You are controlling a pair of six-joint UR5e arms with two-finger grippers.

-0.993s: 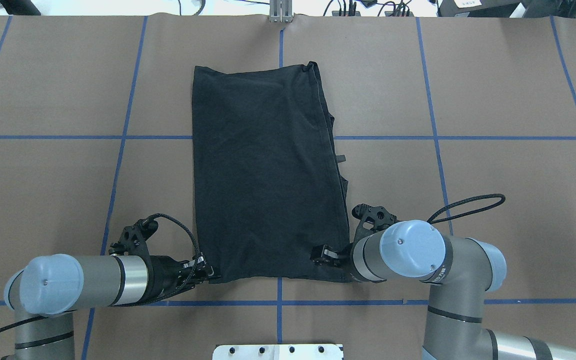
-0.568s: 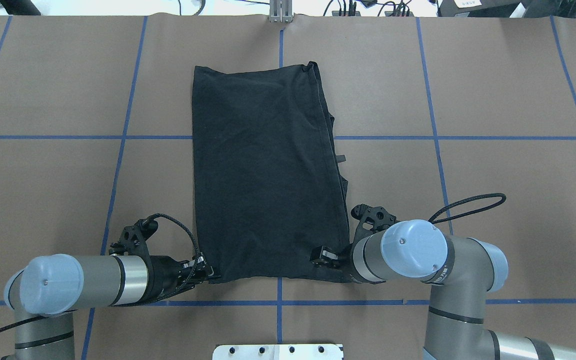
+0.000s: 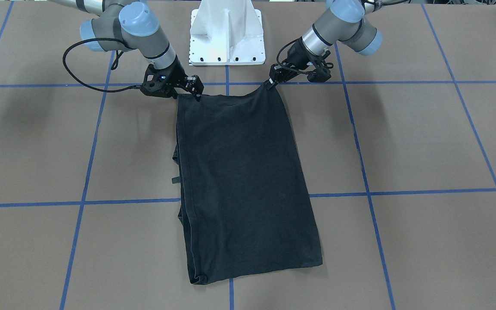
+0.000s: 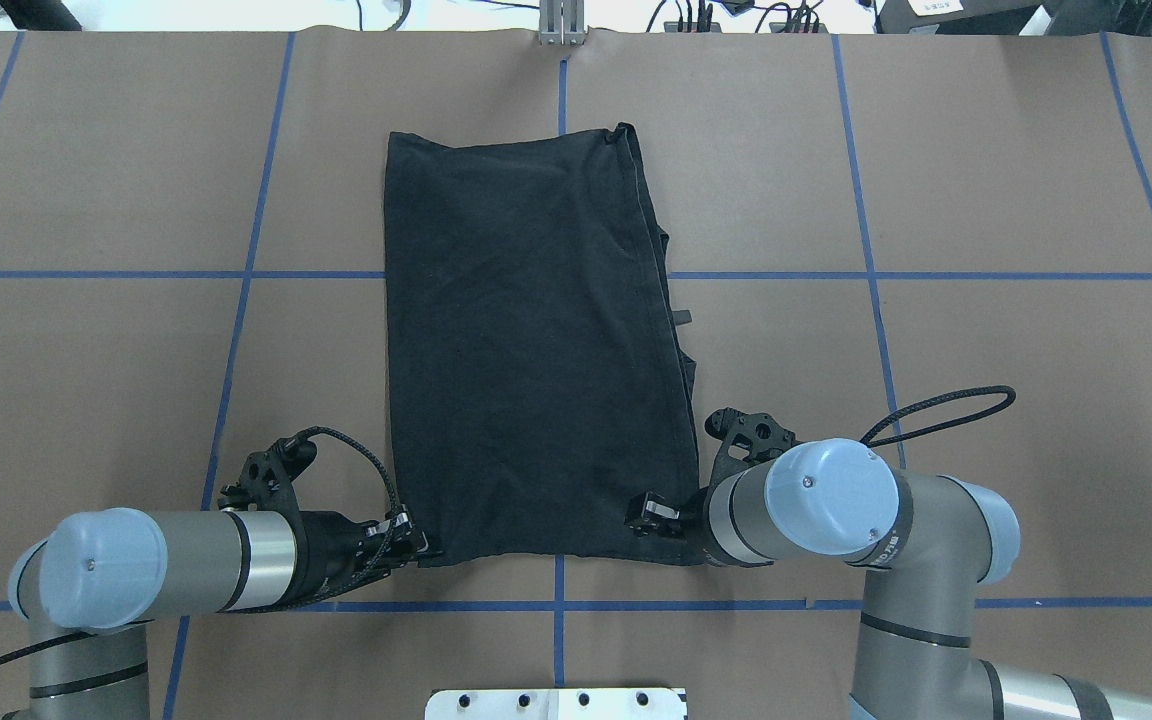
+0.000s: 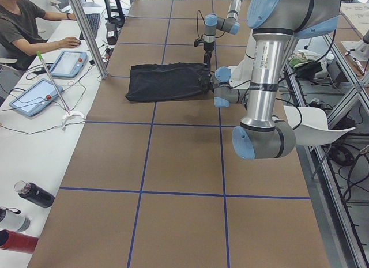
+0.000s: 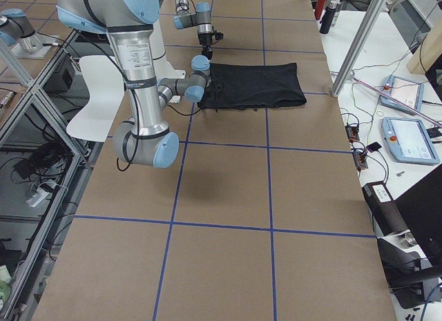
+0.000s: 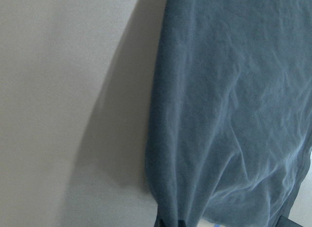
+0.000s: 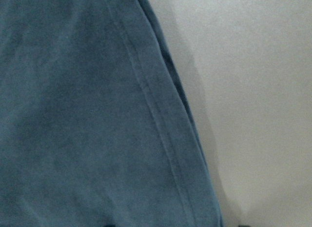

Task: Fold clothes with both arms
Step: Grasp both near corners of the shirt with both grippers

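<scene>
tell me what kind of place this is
Most likely a robotics lab workcell: a left arm and right arm at a black T-shirt on a table gridded with blue tape, with a person and a teach pendant at a side bench.

You have the T-shirt (image 4: pixel 536 340) lying flat on the table (image 4: pixel 86 400), running lengthwise from the pedestal base (image 4: pixel 556 703) towards your side. The left gripper (image 4: pixel 421 547) is at its base-side left corner. The right gripper (image 4: pixel 641 515) is on the cloth, just inside the other base-side corner.
</scene>
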